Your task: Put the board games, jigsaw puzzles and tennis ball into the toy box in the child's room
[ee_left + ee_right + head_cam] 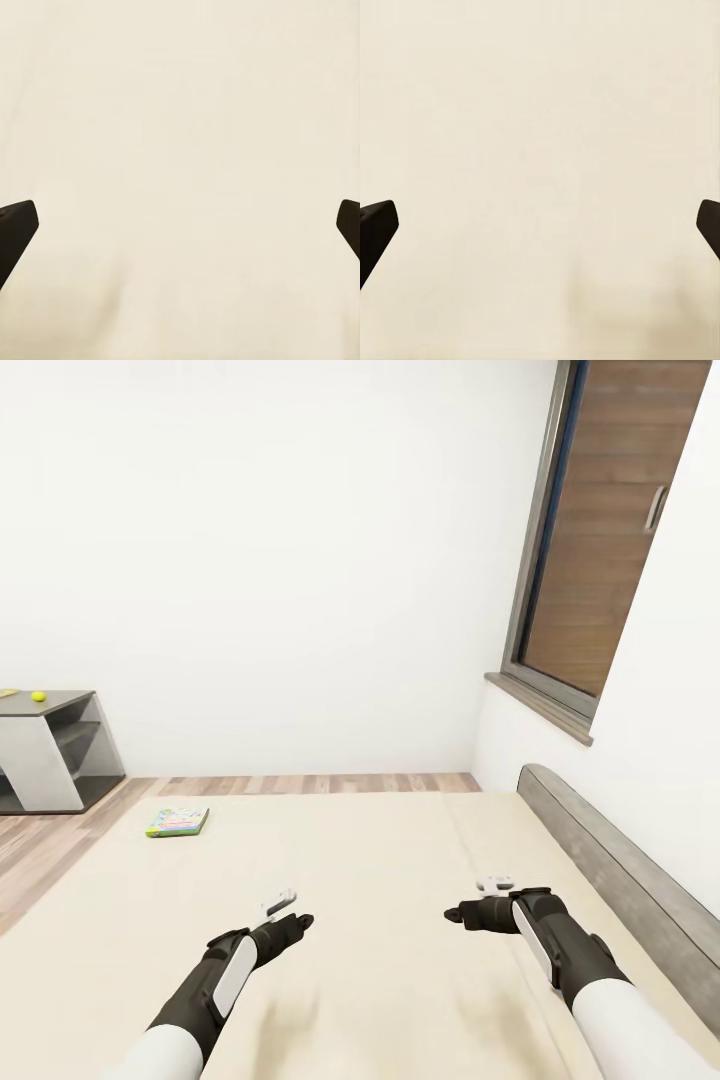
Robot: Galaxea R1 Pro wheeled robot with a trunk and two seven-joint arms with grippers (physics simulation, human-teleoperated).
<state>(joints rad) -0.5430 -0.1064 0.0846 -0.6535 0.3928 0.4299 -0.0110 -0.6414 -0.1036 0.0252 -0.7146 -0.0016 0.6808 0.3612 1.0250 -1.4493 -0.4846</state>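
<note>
Early on, I'd judge: one board game (pixel 178 821) lies flat on the bed (pixel 400 920) near its far left edge, well ahead of both arms, and the tennis ball (pixel 38 696) sits on the table (pixel 60 707) at far left, toy box out of sight. Left gripper (pixel 290 916) and right gripper (pixel 462 913) hover over the bed w/ nothing held. Wrist views show fingertips (pixel 16 225) spread wide over bare bedding (pixel 540 150); head view adds game, ball & table

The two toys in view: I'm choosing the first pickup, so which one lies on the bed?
The flat board game, lying on the cream bed ahead of the left gripper. The tennis ball sits on the grey table.
</note>
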